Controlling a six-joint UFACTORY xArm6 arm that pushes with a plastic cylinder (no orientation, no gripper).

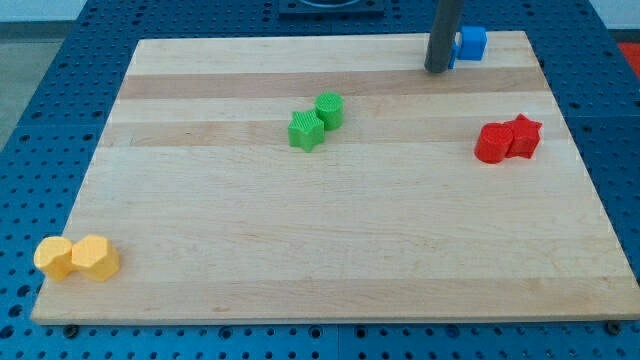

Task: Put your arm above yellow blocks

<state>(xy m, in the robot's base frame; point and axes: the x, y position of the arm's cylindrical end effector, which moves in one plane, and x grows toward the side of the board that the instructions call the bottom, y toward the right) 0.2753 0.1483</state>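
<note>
Two yellow blocks lie side by side at the board's bottom left corner: a yellow block (pixel 53 257) with an uneven outline on the left and a yellow hexagonal block (pixel 95 258) touching it on the right. My rod comes down at the view's top right, and my tip (pixel 437 69) rests on the board just left of a blue block (pixel 470 43). The tip is far from the yellow blocks, across the whole board diagonally.
A green star block (pixel 306 131) and a green cylinder (pixel 329 109) touch near the board's upper middle. A red cylinder (pixel 492 143) and a red star block (pixel 523 136) touch at the right. The wooden board (pixel 330 250) lies on a blue perforated table.
</note>
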